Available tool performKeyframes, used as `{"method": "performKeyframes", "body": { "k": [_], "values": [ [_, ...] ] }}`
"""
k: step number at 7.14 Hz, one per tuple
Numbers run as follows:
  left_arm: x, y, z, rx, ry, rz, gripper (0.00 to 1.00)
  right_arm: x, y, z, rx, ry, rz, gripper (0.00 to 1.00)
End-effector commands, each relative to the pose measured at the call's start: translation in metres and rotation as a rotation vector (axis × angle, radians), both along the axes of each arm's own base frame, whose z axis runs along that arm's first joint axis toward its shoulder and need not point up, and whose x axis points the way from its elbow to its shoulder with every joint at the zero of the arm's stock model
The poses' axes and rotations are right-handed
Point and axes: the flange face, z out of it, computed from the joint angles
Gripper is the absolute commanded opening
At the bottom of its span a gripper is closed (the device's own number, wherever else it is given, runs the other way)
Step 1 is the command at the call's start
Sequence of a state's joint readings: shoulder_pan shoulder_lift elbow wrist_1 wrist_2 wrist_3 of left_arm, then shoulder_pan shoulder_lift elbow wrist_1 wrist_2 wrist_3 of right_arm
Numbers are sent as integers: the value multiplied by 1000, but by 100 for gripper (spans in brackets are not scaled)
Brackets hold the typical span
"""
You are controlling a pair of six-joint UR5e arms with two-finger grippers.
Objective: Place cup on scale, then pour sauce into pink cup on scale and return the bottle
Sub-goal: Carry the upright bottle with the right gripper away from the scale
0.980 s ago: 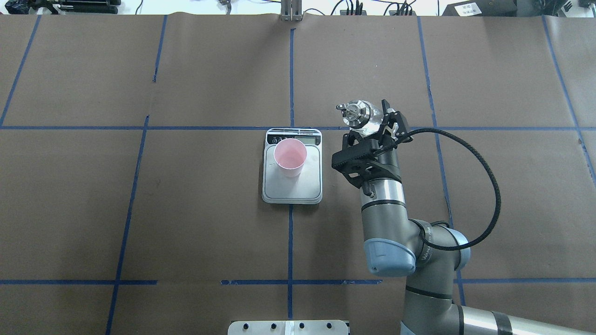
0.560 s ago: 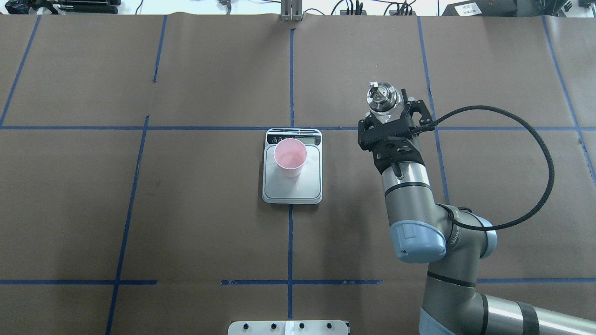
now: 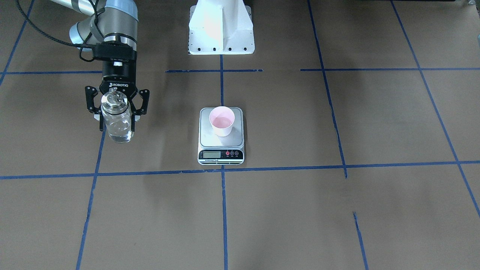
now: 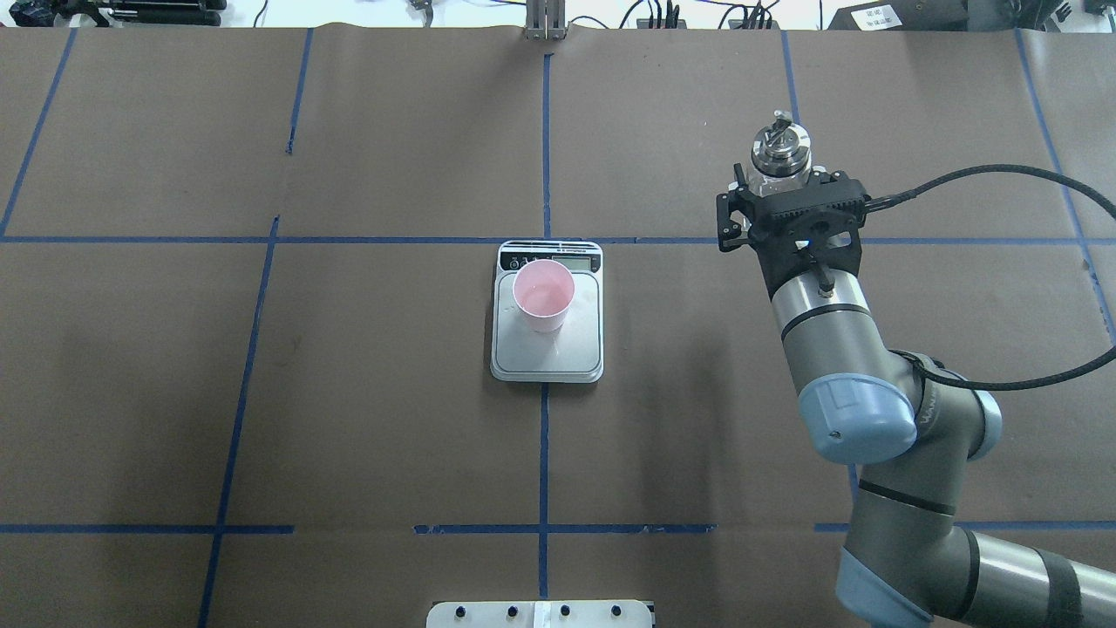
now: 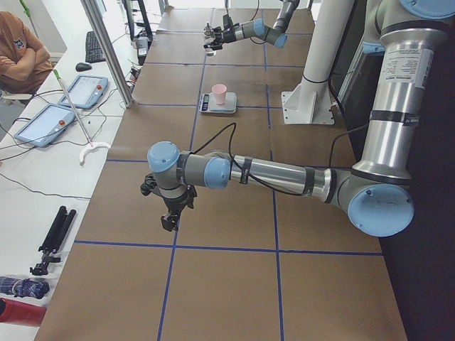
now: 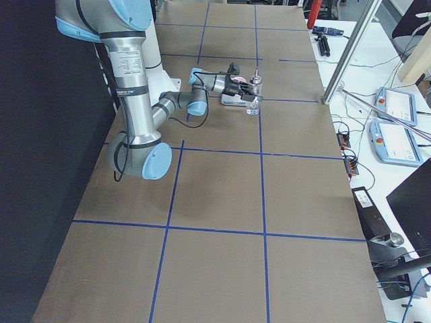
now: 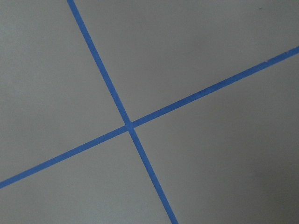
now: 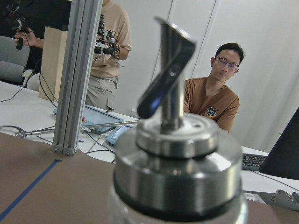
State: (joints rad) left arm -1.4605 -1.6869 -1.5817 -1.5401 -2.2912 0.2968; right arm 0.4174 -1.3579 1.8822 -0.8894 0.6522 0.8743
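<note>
The right gripper (image 3: pixel 117 120) clamps the clear glass, metal-spouted bottle (image 3: pixel 119 131) upright. I'd lower it straight and gently near the brown table's (image 3: pixel 337 210) right edge. The left gripper (image 5: pixel 169 215) stands open and empty above the table.

Glossy clear glass bottle (image 3: pixel 118 128) with shiny metal collar (image 3: pixel 114 101), brushed steel scale (image 3: pixel 210 141).

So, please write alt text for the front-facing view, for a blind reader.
The right gripper holds a clear bottle at the view's left. In the middle of the brown table, a pink cup stands on a kitchen scale.
</note>
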Motion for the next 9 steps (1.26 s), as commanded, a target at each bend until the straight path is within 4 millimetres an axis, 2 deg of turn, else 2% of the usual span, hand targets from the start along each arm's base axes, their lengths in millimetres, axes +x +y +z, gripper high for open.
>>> {"method": "performKeyframes", "body": {
  "k": [1,2,3,4,5,7,9],
  "values": [
    [0,-1,2,7,18,-1,100,19,5,27,-61,-89,0,0],
    [0,-1,2,7,18,-1,100,18,4,34,-78,-131,16,0],
    [0,-1,-1,10,19,-2,100,18,4,55,-96,-106,29,0],
    [-4,-2,-5,18,18,-9,100,22,6,62,-84,-123,34,0],
    [-7,-2,-10,26,19,-14,100,24,7,88,-95,-96,37,0],
    [-7,-5,-15,34,20,-15,100,24,7,101,-112,-120,48,0],
    [-9,-7,-19,39,17,-20,100,8,1,148,-120,-161,58,0]
  ]
}}
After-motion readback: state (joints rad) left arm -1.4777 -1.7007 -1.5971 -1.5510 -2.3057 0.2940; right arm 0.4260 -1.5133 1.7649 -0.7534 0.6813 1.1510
